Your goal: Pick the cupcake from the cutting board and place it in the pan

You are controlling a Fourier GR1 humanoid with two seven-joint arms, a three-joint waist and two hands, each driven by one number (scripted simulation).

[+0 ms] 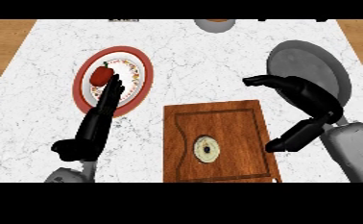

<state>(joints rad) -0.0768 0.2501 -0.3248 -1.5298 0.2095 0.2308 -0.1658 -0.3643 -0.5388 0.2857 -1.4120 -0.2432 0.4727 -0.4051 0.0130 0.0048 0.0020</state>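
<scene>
The right robot hand [315, 100] is hovering released; to its left, a small cream cupcake [206, 149] is sitting on the brown wooden cutting board [212, 122].

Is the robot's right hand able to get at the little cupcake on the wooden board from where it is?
Probably yes. The right hand is open at the right edge of the cutting board, and the cupcake sits alone on the board with nothing between them.
</scene>
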